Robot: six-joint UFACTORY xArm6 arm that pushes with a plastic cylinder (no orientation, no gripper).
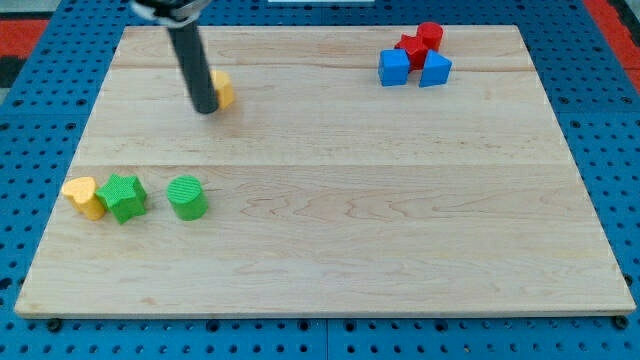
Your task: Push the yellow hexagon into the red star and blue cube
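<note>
Tip [206, 108] touches left side of yellow hexagon [224, 90]; red star [411, 50], blue cube [394, 67] far right on desk [330, 250]. No jaws fitted.

Rod [190, 55] mount cut off by the view's top edge; only a small part visible

Yellow hexagon [224, 90] mostly hidden behind the rod — only its right part shows, shape not confirmable from this sliver

My tip [205, 110] sits at the hexagon's left side; contact likely but the actual touch point is covered

Red star [411, 50] partly covered by the blocks beside it — points not all countable

Board [320, 230] lower corners near the view's bottom, edge in shadow
</note>
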